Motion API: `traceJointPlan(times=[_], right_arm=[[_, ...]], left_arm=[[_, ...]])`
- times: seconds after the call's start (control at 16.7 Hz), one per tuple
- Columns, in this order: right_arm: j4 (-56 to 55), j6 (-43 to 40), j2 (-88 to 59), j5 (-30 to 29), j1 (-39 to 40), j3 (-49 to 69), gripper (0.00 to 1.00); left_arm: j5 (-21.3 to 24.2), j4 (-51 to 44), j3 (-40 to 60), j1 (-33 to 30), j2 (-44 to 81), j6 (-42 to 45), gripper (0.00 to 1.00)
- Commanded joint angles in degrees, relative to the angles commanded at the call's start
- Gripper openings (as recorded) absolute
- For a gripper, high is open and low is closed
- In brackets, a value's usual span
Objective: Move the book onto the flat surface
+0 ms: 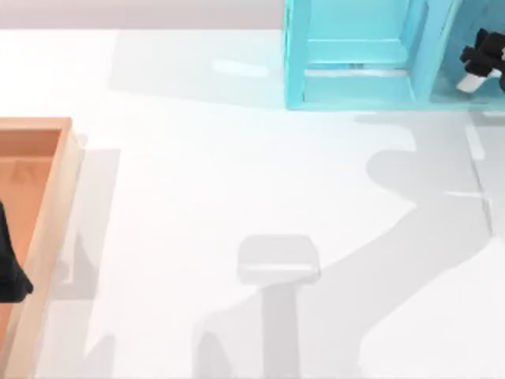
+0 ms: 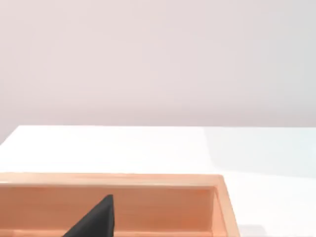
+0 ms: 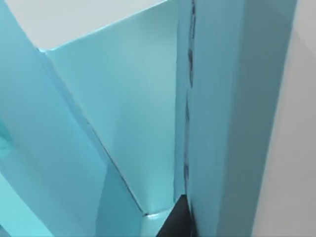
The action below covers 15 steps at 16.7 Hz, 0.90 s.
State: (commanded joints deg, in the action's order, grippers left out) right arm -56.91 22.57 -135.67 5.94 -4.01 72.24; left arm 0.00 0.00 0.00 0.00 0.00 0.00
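Observation:
The book [image 1: 473, 17] seems to be the darker teal-blue slab standing in the right compartment of the cyan shelf unit [image 1: 355, 47] at the back of the table. My right gripper [image 1: 480, 61] is inside that compartment, right against it. In the right wrist view the teal-blue cover [image 3: 232, 98] rises beside lighter cyan shelf walls [image 3: 123, 113], with a black tip of my right gripper [image 3: 177, 219] touching its edge. The flat surface, the white tabletop [image 1: 237, 181], spreads wide in front of the shelf. My left gripper [image 1: 9, 272] stays parked over the tray at the left edge.
An orange-brown wooden tray [image 1: 47, 205] with a raised rim lies along the table's left side, and its far rim [image 2: 148, 180] shows in the left wrist view behind my left gripper [image 2: 96, 219]. Grey arm shadows cross the tabletop's middle and right.

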Motion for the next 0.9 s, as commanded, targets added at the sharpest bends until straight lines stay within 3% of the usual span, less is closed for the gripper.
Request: traceJointPlan(times=[0.6,0.9], right_arm=[[0.52,0.38,0.38,0.01,0.27,-0.75,0.00],[7.70,0.64,12.80,0.24,-0.39,-6.60,0.00]], left_arm=[[0.00,0.00,0.00,0.00,0.00,0.00,1.00],[0.00,0.00,0.00,0.00,0.00,0.00,1.00]])
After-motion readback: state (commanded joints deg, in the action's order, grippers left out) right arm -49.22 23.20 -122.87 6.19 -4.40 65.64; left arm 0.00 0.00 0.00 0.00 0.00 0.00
